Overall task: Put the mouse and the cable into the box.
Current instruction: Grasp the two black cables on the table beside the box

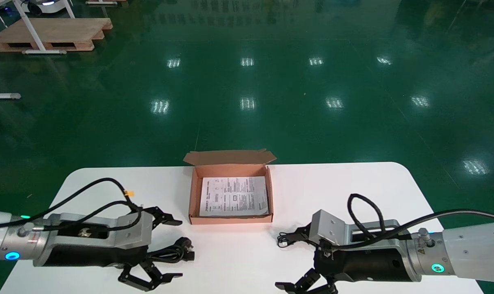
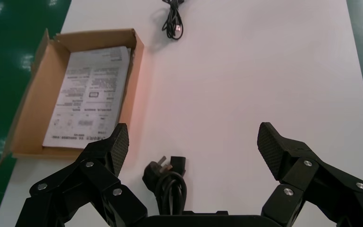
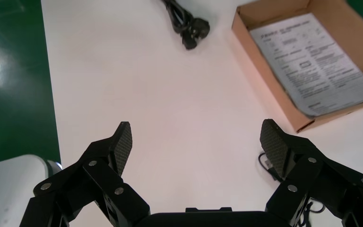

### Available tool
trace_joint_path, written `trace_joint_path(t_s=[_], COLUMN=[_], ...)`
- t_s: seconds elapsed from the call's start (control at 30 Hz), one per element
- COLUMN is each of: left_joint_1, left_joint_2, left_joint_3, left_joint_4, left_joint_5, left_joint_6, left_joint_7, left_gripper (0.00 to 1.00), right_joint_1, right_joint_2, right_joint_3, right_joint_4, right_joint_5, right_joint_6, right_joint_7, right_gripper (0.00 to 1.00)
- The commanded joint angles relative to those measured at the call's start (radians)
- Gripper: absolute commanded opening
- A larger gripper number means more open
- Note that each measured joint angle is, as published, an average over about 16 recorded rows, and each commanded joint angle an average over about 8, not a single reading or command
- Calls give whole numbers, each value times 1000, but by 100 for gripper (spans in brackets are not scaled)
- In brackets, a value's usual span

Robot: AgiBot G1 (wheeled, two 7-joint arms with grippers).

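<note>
Two cables, the power cable [image 1: 173, 254] and the thin cable [image 1: 283, 239], lay on the counter [image 1: 332, 192] outside the box [image 1: 230, 220], which held only a leaflet [image 1: 234, 196]; our left gripper [image 2: 194, 144] and right gripper [image 3: 196, 139] gaped.

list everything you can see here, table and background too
table: 1, white, in front of the robot
box: 1, brown cardboard, open, middle of the table's far edge
printed sheet: 1, white, flat inside the box
power cable: 1, black, bundled, with plug, on the table by the left gripper
thin cable: 1, black, coiled, on the table by the right gripper
pallet: 1, wooden, on the floor, far left
floor: green, glossy, beyond the table
left gripper: 1, black, open, above the table left of the box
right gripper: 1, black, open, above the table right of the box
</note>
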Motion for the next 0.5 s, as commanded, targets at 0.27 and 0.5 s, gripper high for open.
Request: trace_joint_path(t_s=[0.27,0.5], left_joint_1=[-18,-7], left_joint_2=[22,10], left_joint_3=[9,2], left_joint_4=[38,18], left_joint_5=[29,11], left_joint_6=[-16,-6], left_joint_7=[14,9], left_gripper=[100,100], right_joint_1=[20,8], right_joint_2=[-23,-8], right_joint_3=[-19,-8], right_joint_4=[-32,-15], right_joint_5=[-44,-14], right_joint_6=[13,5], right_joint_7=[-1,-1], right_gripper=[100,100])
